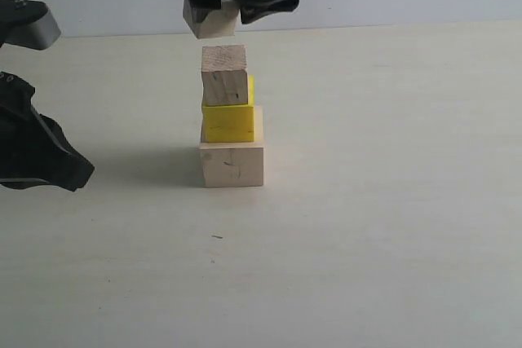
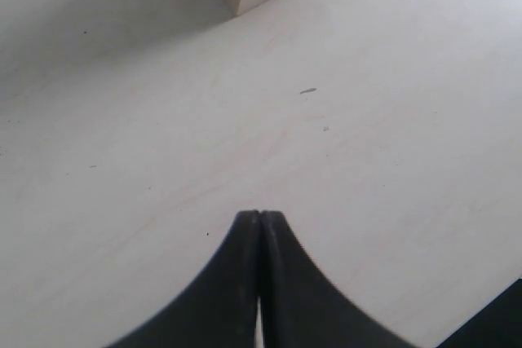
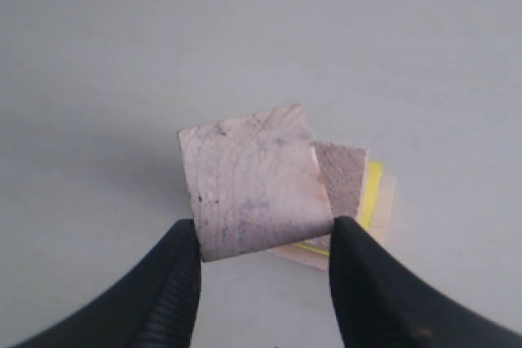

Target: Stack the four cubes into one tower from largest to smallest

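The right gripper pinches the smallest wooden cube by two opposite sides, jaws partly apart, which leaves its underside free for setting down. It hangs just above the tower, slightly left of the small wooden cube that tops the yellow cube and large pale cube. The left gripper is closed and empty, well to the left, clear of the column.

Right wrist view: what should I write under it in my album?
The right gripper holds the last wooden cube above the three-cube stack.
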Available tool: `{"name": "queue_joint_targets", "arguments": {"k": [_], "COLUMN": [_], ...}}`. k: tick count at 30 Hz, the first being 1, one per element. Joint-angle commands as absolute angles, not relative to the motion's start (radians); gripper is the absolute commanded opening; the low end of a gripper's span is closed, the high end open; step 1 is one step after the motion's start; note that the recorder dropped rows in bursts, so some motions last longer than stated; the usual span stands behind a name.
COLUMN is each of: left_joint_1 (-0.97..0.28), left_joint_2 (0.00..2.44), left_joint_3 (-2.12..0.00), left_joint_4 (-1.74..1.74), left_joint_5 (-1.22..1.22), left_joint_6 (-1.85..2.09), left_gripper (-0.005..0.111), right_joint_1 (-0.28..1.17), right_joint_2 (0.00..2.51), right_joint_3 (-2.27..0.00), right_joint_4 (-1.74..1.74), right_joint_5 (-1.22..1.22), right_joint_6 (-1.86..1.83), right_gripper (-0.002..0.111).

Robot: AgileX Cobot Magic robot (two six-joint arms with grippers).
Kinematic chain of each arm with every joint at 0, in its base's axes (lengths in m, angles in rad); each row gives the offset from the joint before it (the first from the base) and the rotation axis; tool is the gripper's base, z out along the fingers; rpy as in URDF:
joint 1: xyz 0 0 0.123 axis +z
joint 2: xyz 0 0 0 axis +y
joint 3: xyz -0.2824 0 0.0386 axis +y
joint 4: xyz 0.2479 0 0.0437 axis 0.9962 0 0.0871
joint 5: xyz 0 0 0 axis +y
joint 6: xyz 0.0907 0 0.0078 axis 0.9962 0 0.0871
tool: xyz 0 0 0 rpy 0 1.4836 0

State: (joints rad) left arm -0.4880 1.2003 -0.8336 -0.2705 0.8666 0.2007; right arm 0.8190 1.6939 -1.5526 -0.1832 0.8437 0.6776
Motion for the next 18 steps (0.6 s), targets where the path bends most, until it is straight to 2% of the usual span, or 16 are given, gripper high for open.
{"name": "queue_joint_targets", "arguments": {"k": [1, 4, 18], "left_joint_1": [-0.487, -0.487, -0.487], "left_joint_2": [1.199, 1.199, 1.199], "left_joint_3": [-0.83, -0.83, -0.83], "left_joint_4": [-0.273, -0.273, -0.28], "left_joint_5": [0.861, 0.861, 0.871], "left_joint_6": [0.205, 0.205, 0.205], "left_gripper": [0.0, 0.0, 0.0], "right_joint_1": [0.819, 0.819, 0.821], "right_joint_2": [1.69, 1.69, 1.776], "right_joint_3": [-1.628, -1.644, -1.644], "right_joint_4": [-0.214, -0.222, -0.145], "right_joint_5": [0.972, 1.031, 0.991], "right_joint_6": [0.692, 0.731, 0.763], "right_gripper": [0.015, 0.015, 0.015]}}
